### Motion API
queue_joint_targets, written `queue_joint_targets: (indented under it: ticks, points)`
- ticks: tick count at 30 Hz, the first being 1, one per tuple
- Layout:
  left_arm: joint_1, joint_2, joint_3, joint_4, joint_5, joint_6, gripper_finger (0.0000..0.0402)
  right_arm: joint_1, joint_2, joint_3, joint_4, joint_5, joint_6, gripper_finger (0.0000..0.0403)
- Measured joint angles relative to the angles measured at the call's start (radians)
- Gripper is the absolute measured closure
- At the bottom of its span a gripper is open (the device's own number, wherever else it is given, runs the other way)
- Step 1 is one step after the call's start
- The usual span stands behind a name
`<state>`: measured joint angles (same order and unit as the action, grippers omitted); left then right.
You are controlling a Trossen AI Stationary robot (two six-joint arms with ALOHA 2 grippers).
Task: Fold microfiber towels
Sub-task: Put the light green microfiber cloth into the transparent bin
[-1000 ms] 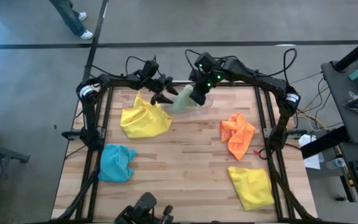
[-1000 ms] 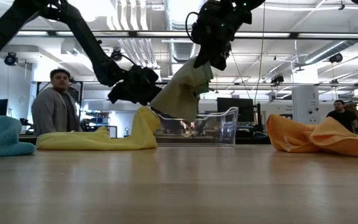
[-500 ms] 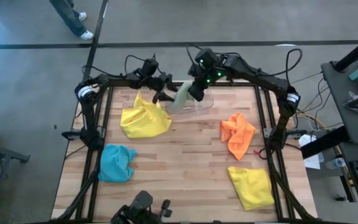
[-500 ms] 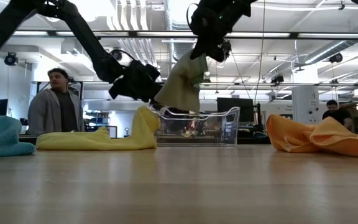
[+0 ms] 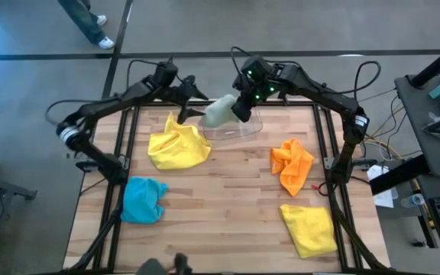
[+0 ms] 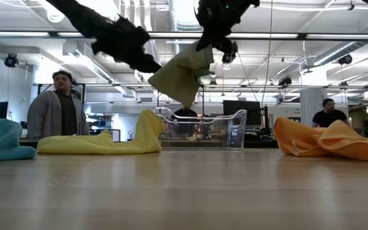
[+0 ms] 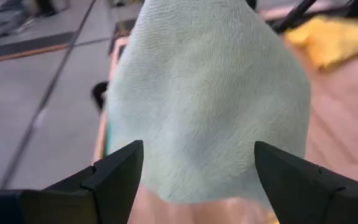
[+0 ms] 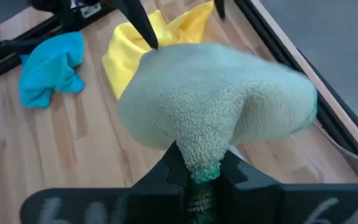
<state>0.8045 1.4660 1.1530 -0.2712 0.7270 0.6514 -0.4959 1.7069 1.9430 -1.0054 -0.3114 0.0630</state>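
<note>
While the high view shows only the right gripper (image 5: 243,109) lifting the soft pale green microfiber towel (image 5: 220,113) above the clear plastic bin (image 5: 239,131) (far tabletop edge), wrist views reveal its fingers (image 8: 166,177) pinching the cloth, left gripper (image 7: 194,168) spread beside it.

A: The pale green towel (image 8: 216,112) looks nubby, a looped matt cloth. And the bin (image 6: 203,131) below it?

B: Clear glossy plastic. It stands on the table (image 5: 228,206), smooth wood strips with a satin sheen.
</note>
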Motion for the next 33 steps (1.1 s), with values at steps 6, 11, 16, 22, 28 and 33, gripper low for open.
queue_joint_targets:
  ticks: [6, 11, 16, 22, 28, 33]
  points:
    - [0.001, -0.156, -0.106, -0.050, -0.112, 0.015, 0.0114, 0.000, 0.000, 0.017, 0.005, -0.002, -0.006, 0.0385]
    - [-0.001, -0.276, -0.312, 0.125, -0.172, 0.000, 0.0114, 0.000, -0.005, 0.022, 0.016, -0.002, -0.004, 0.0385]
    - [-0.042, -0.373, -0.557, 0.514, -0.189, -0.090, 0.0114, 0.000, -0.005, 0.027, 0.026, -0.002, -0.004, 0.0385]
    - [-0.116, -0.371, -0.806, 1.069, -0.272, -0.202, 0.0114, 0.000, -0.005, 0.027, 0.051, -0.002, -0.002, 0.0385]
    - [-0.196, -0.287, -0.868, 1.258, -0.439, -0.227, 0.0114, 0.000, -0.005, 0.027, 0.054, -0.002, 0.000, 0.0385]
    - [-0.274, -0.190, -0.813, 1.260, -0.512, -0.202, 0.0114, 0.000, -0.005, 0.027, 0.055, -0.002, 0.000, 0.0385]
